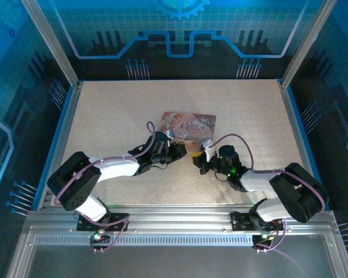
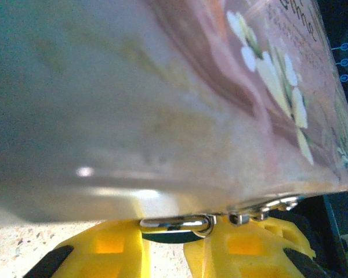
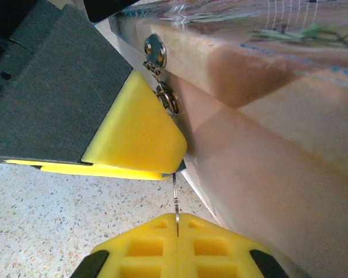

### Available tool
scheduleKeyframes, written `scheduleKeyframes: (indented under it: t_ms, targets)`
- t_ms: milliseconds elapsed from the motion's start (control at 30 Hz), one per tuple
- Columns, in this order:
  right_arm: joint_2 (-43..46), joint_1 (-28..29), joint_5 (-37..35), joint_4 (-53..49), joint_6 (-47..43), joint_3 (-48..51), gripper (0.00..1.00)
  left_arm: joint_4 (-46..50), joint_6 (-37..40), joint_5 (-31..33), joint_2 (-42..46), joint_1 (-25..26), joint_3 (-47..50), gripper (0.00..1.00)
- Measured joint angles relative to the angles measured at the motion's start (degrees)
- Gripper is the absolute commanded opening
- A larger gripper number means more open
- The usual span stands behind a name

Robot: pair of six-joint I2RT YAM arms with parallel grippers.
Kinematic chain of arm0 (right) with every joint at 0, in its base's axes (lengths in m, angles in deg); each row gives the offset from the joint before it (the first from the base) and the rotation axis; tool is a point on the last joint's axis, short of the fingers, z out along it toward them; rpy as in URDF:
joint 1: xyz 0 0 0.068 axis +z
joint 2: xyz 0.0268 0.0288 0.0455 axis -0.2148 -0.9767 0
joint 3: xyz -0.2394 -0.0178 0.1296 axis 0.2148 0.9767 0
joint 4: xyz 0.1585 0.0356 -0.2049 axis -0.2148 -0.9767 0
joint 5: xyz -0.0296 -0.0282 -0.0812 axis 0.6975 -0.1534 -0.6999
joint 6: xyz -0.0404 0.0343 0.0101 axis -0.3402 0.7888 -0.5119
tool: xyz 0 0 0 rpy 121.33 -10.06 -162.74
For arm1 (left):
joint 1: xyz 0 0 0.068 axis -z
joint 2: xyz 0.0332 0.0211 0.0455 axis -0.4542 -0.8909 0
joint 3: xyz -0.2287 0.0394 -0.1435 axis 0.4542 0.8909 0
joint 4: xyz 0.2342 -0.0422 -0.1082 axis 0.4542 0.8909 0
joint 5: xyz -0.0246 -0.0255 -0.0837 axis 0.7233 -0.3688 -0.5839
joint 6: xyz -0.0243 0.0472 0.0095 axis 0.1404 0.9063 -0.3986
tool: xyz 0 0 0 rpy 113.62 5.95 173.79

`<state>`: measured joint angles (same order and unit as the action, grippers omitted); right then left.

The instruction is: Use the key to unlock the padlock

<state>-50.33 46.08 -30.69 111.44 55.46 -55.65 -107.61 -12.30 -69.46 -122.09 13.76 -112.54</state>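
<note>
Nearest the right wrist camera, the right fingers (image 3: 139,246) are pressing flat together on the key (image 3: 175,200). Only its thin blade is poking up out of the seam between the yellow pads, with the speckled table (image 3: 46,220) showing beside them. The blade is running straight up to the padlock (image 2: 169,236), which is hanging at the near side wall of the pink tin (image 2: 162,116). The left fingers (image 2: 104,249) are sitting either side of the padlock's dark bluish body. I think they're clamping it, though the pads are hiding most of the body, so I'm not 100% on the contact. In the right wrist view, one left pad is covering nearly all of the lock, with just a blue sliver peeking out at its lower tip where the key is meeting it. Further back, the silvery shackle (image 2: 177,222) is threading through the tin's hasp (image 3: 155,49). From the top camera, both arms are reaching in to the tin's near edge, around mid-table.
</note>
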Motion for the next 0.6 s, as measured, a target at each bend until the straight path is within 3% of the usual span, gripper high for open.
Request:
scheduleKeyframes:
  t_ms: [600]
  targets:
    - [-5.55,-3.04,5.42,7.04,1.75,-0.42,0.02,0.48,-0.07,-0.57,0.0,-0.28,-1.53,0.17]
